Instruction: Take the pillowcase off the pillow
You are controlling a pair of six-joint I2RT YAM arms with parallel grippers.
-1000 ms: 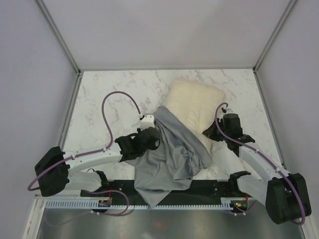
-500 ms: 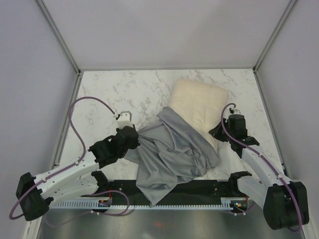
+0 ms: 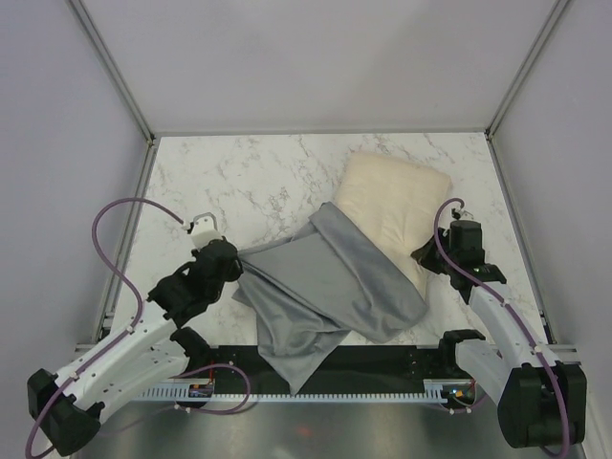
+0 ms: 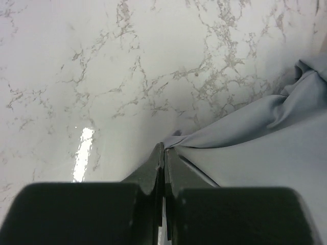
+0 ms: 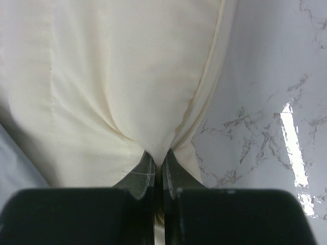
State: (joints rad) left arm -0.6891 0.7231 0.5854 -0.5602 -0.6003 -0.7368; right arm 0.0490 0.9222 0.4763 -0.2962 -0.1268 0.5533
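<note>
**Left gripper (image 4: 164, 153) clamped on pillowcase (image 3: 335, 287); right gripper (image 5: 159, 159) clamped on pillow (image 3: 392, 196)**

Left jaws are being kept fully closed. In the left wrist view a corner of the grey pillowcase (image 4: 265, 148) is being pinched between the tips, and the cloth is being drawn taut toward the right of the frame. In the top view this gripper (image 3: 235, 262) is being held left of centre, at the case's left edge.

Right jaws are being held fully closed on a fold of cream fabric, right beside the pillow's (image 5: 127, 66) seamed edge. In the top view this gripper (image 3: 422, 256) is being held at the pillow's right side.

The pillow is being seen right of centre in the top view, tilted. Its upper end is bare, and its lower end is being covered by the case. The case is being spread from centre frame down past the near edge of the marble table (image 3: 239, 177).
</note>
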